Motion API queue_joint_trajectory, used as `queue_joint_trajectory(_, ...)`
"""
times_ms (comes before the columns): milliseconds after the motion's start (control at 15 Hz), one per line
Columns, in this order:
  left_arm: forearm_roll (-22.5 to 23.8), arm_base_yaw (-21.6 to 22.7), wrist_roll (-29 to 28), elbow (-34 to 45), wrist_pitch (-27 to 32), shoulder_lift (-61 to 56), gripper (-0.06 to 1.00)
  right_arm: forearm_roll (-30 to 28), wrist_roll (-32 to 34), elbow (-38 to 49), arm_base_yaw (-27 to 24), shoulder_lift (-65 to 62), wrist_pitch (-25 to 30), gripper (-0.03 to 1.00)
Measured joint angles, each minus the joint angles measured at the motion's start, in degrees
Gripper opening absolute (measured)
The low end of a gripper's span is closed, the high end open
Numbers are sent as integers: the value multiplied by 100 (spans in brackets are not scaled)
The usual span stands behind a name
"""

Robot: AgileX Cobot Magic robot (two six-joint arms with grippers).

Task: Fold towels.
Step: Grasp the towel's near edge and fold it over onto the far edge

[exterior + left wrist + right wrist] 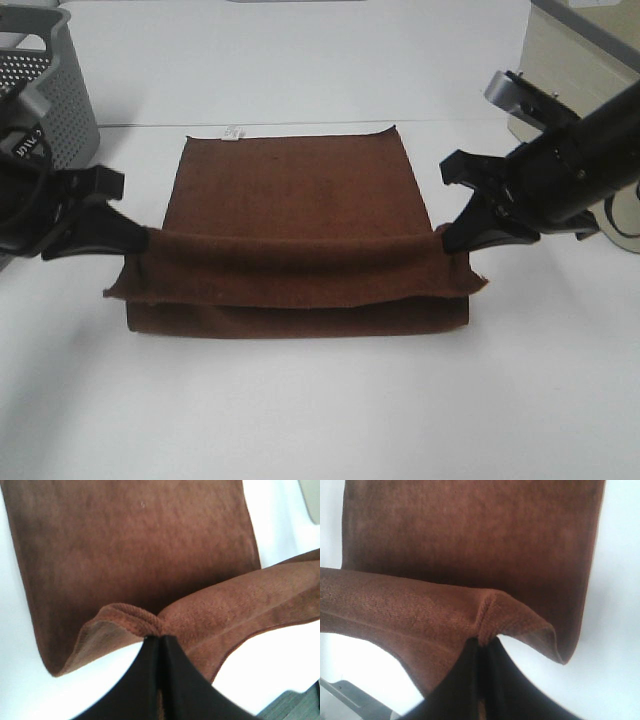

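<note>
The dark reddish-brown towel [295, 190] lies on the white table, its far part flat with a small white label [234, 131] at the far edge. Its near edge is lifted and carried back over the rest, sagging between the two grippers. My left gripper [140, 240] is shut on the towel's left corner [150, 625]. My right gripper [447, 238] is shut on the right corner [487, 622]. Both wrist views show black fingers [160, 680] pinched together on a bunched hem, with the flat towel [470, 530] beyond.
A grey perforated basket [50, 90] stands at the far left of the table [320, 400]. A beige unit [575, 60] sits at the far right, behind the right arm [585, 155].
</note>
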Motion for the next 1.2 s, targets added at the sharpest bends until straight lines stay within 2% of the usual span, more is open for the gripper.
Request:
queue_joint_trajectory(200,103,0,-493,-997,0,779,0,-201,11,-1215,0,900,258,0)
queue_joint_trajectory(400,424,0,-917,-2126,-195,1725,0,-470,223,-2487,0,1753,367,0)
queue_joint_trajectory(467,464,0,-940,-2292,-264,1851,0,-527,281,-2687,0,1879,372,0)
queue_joint_trajectory(600,498,0,-991,-3048,-453,2418,0,-710,430,-3633,0,2469,407,0)
queue_joint_trajectory(933,590,0,-963,-4223,-1146,3209,0,-751,504,-5541,-6,3615,424,0)
queue_joint_trajectory(1200,642,0,-733,-5231,-1558,4120,0,-762,573,-6704,-11,4435,355,0)
